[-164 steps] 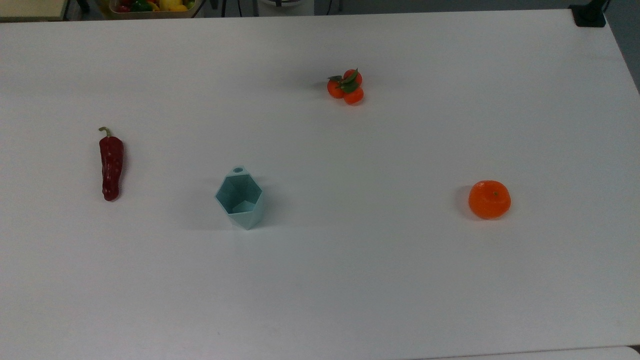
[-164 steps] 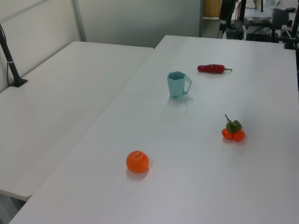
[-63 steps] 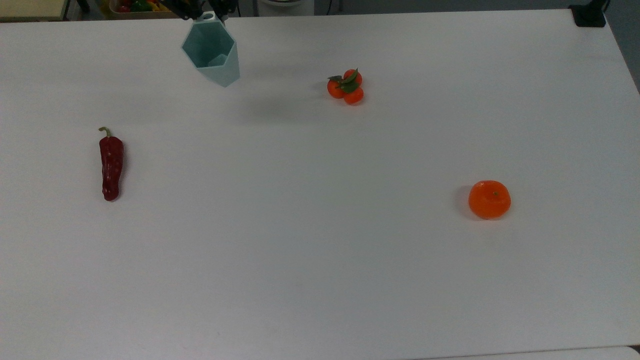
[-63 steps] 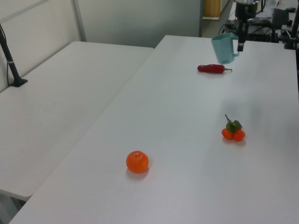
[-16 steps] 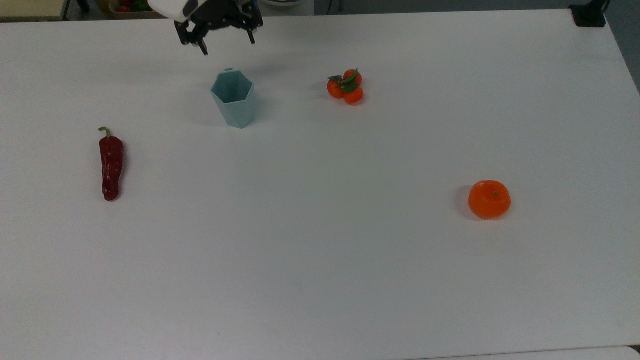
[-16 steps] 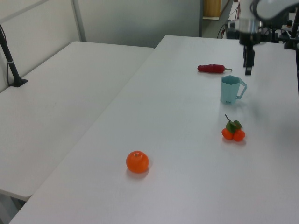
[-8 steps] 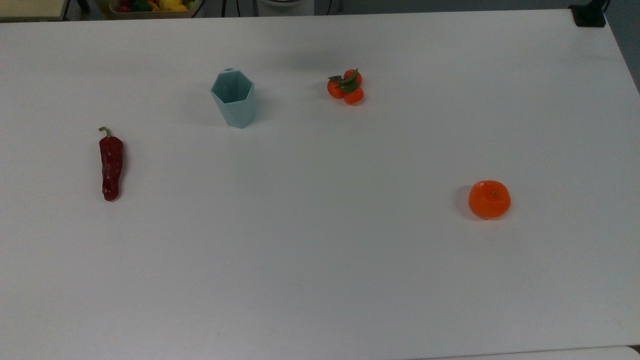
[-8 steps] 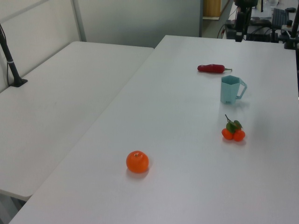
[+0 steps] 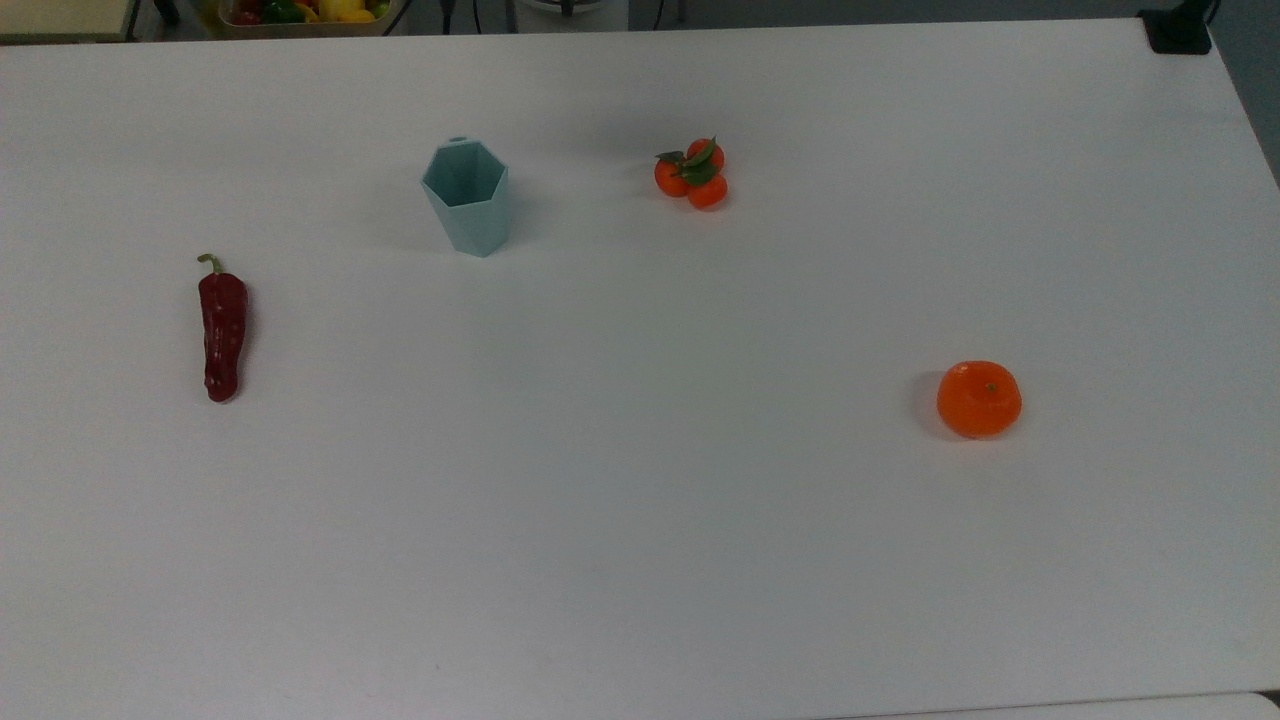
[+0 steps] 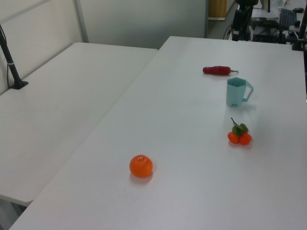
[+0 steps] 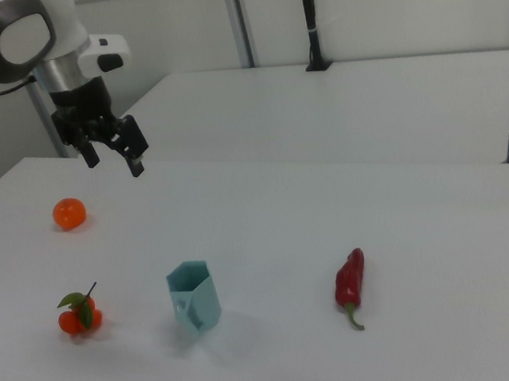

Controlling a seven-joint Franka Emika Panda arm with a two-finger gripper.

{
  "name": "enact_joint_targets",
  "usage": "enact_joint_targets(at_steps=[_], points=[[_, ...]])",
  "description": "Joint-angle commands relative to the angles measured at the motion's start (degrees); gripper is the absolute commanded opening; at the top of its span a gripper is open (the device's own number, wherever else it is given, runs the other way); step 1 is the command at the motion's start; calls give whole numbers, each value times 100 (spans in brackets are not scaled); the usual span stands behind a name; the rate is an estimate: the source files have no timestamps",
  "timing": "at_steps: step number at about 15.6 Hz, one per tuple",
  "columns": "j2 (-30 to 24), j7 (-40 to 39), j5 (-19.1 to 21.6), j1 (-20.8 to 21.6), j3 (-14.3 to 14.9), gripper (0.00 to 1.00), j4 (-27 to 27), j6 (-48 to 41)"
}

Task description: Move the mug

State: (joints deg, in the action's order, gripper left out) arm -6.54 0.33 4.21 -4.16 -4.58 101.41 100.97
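mug down, gripper clear

i see the mug (image 9: 466, 209) upright on the white table (image 9: 640, 520), between the red chili (image 9: 222, 330) and the tangerine cluster (image 9: 692, 174). my gripper (image 11: 113, 157) hangs high above, fingers apart, holding nothing.

On the white rectangular table (image 9: 640, 520), upright, towards the top view's upper left: the pale teal faceted mug (image 9: 465, 200), handle tab turned to the far edge. To the top view's right of it, apart: the cluster of small orange fruits with green leaves (image 9: 692, 173). To the top view's lower left of the mug, well apart, lying lengthwise: the dark red chilli pepper (image 9: 222, 330). Far off at the top view's right: the round orange (image 9: 979, 399). In the right view, raised over the table behind the mug, well apart from it: the black two-finger gripper (image 11: 114, 163).
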Motion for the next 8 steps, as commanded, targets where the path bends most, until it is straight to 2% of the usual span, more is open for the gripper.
enact_joint_targets(at_steps=[1,8], points=[[162,-691,-34,354,448,100,-95,396],[162,-719,-17,354,494,100,-86,485]])
